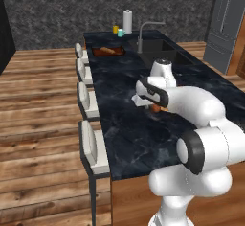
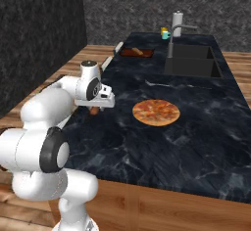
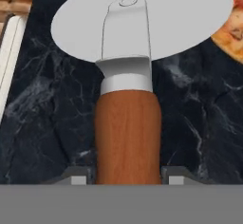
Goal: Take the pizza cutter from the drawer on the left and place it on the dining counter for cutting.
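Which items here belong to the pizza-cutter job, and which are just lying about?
Job: pizza cutter, clamped between the fingers; dining counter; pizza.
Lying about: stools, faucet, sink, tray, paper towel roll.

Plank floor (image 1: pixel 38 124), speckled wall (image 1: pixel 62 9) (dark), fridge (image 1: pixel 225 24)

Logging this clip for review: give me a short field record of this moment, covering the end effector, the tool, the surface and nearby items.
end effector: end effector shut on the pizza cutter's wooden handle
tool: pizza cutter, round blade pointing away from the hand
surface: dining counter, black marble, below the cutter
contact: cannot tell whether the cutter touches the counter
nearby: pizza lying flat on the counter, beside the cutter
far end: sink with faucet
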